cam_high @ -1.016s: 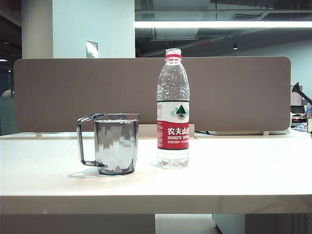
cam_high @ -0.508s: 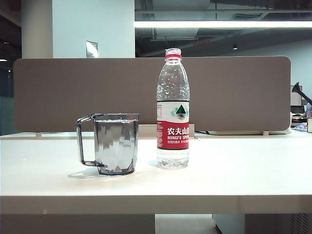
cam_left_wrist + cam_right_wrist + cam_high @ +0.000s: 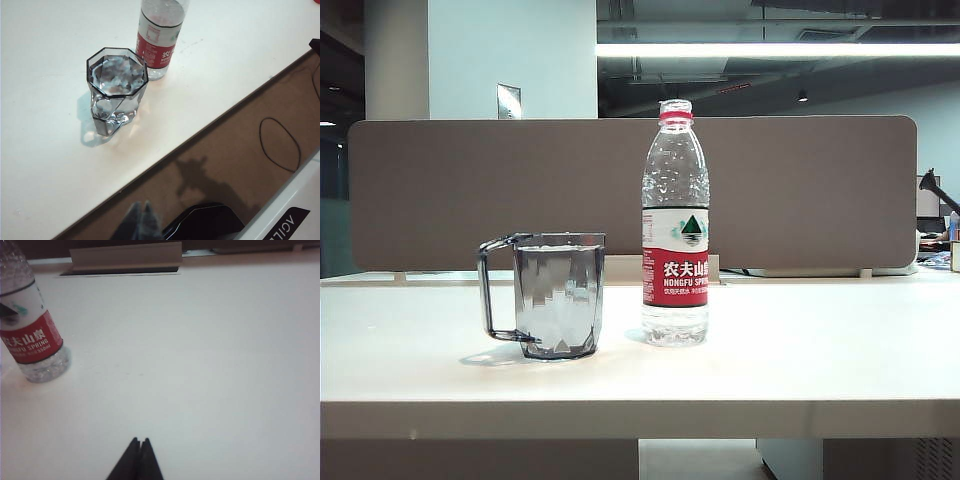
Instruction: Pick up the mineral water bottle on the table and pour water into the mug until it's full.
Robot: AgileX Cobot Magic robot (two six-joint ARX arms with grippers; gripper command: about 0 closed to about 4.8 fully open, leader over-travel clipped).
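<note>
Both claws clenched, empty — left gripper (image 3: 140,212) well short of the mug (image 3: 117,90); right gripper (image 3: 138,446) apart from the mineral water bottle (image 3: 31,335).

Clear plastic bottle (image 3: 675,225), smoky faceted mug (image 3: 556,294) — smooth white table (image 3: 800,350).
</note>
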